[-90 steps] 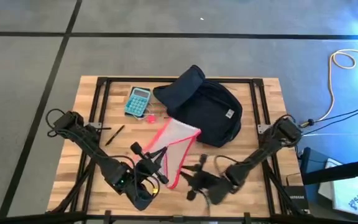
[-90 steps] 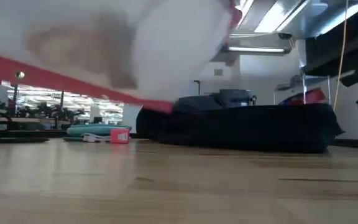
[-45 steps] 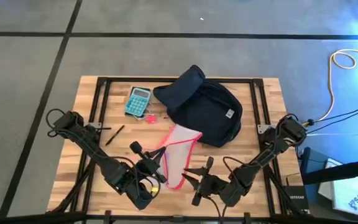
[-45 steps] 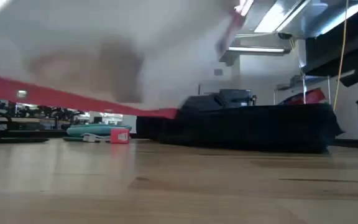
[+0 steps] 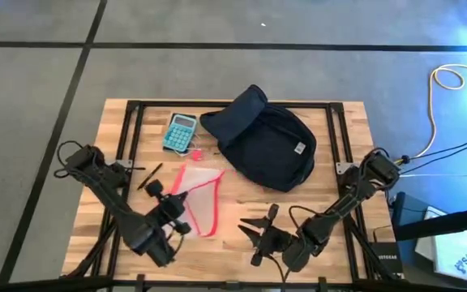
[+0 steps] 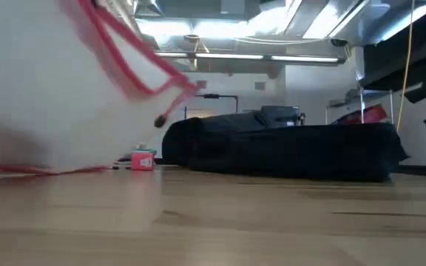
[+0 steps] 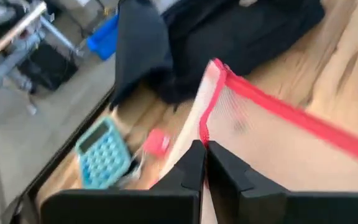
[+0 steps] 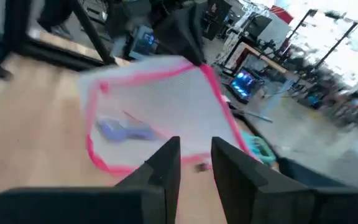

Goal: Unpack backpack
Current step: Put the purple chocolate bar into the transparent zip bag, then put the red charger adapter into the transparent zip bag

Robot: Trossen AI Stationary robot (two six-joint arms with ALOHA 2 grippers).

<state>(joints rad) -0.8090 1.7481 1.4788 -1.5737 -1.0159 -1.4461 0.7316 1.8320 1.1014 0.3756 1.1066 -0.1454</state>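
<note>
- high view: the backpack [image 5: 262,142] lies in the upper middle of the worktop [image 5: 339,199], its flap thrown toward the upper left. the clear red-edged pouch [image 5: 194,195] sits left of centre, apart from the backpack, one lower corner caught at the left pincer [image 5: 171,212]. that looks like a way of carrying it over to the bare left side. a teal calculator [image 5: 180,131] and a small red thing [image 5: 194,154] lie near the upper left, and a pen [image 5: 150,175] near the left arm.
- high view again: the right pincer [image 5: 259,233] sits at lower centre, fingers spread and holding nothing, with bare wood around it. there is open room along the lower edge and at the right, but the pouch is near the pen.
- low view: the pouch [image 6: 65,89] fills the left of the frame, held up off the wood and tilted. the backpack [image 6: 287,151] is a dark low mound at centre right, resting flat.
- left wrist view: the left pincer [image 7: 205,163] is clenched on the pouch's [image 7: 272,134] red edge. the calculator [image 7: 102,154] is at lower left and the backpack [image 7: 229,31] along the top.
- right wrist view: the right pincer [image 8: 194,163] stands released, its dark fingers parted. the pouch [image 8: 160,112] is ahead of it, with something bluish inside that i cannot make out.
</note>
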